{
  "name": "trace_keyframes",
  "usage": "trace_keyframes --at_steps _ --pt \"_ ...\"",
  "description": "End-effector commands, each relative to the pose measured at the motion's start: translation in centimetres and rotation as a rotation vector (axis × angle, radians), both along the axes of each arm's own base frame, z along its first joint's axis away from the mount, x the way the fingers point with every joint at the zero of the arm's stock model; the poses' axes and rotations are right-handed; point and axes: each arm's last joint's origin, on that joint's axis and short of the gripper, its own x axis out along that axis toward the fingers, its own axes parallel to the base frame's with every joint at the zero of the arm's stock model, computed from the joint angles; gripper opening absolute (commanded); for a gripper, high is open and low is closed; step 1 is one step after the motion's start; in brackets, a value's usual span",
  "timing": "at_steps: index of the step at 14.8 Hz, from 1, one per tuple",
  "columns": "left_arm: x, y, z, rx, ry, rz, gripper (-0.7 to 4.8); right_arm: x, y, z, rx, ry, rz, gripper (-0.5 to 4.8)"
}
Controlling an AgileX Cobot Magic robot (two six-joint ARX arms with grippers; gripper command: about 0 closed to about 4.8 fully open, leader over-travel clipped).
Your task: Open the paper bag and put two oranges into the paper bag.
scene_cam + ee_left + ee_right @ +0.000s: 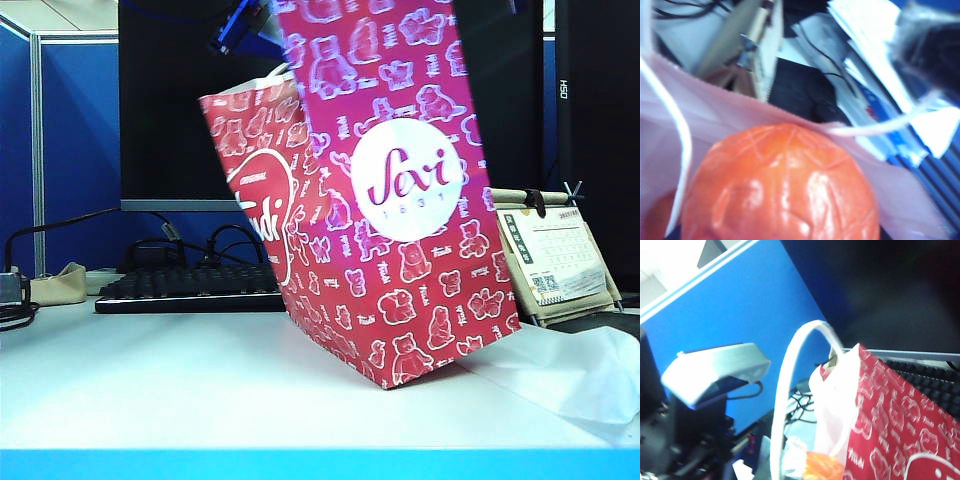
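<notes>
An office cubicle with blue partition panels (60, 140) and a dark monitor (180, 100) behind a white bench (200, 390), which carries a black keyboard (190, 285), a desk calendar (555, 260) and a crumpled white tissue sheet (575, 375). The magenta-red paper bag (390, 230) printed with white teddy bears stands tilted on the bench, one lower corner down and its top out of the exterior view. The left tool is not itself visible; its wrist camera sits right above the bag's open mouth, where a wrinkled glossy orange (780, 187) fills the view just below, with a sliver of a second orange (657, 220) beside it and a white handle (675, 125) looping past. Whether that tool grips the fruit cannot be told. The right tool, unseen too, has its jaws closed, beside the bag's upper edge and its white handle loop (790, 390); what it pinches is not shown
</notes>
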Motion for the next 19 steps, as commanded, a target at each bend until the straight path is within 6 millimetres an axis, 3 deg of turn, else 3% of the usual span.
trace_keyframes --at_steps 1,6,10,14,16,17,19 --pt "0.5 0.4 -0.2 0.041 -0.026 0.078 -0.06 -0.4 -0.1 1.3 0.046 -0.073 -0.001 -0.06" --pt "2.1 1.8 -0.8 0.076 -0.012 0.183 -0.05 -0.9 -0.3 1.8 0.077 -0.061 -0.016 -0.06" --pt "2.0 1.3 0.4 0.003 0.000 0.118 -0.06 -1.0 -0.2 1.8 0.077 -0.056 0.012 -0.06" --pt "1.9 1.2 0.2 -0.007 0.030 0.084 -0.04 -1.0 -0.2 1.8 0.076 -0.057 0.038 -0.06" --pt "1.9 1.2 0.2 -0.018 0.054 0.100 2.83 -1.1 -0.1 1.9 0.076 -0.060 0.062 -0.06" --pt "1.9 1.3 0.1 -0.018 0.077 0.114 4.79 -1.2 -0.2 2.0 0.079 -0.067 0.063 -0.06" --pt "1.9 1.3 0.0 -0.010 0.088 0.115 4.79 -1.2 -0.2 2.1 0.081 -0.072 0.062 -0.06"
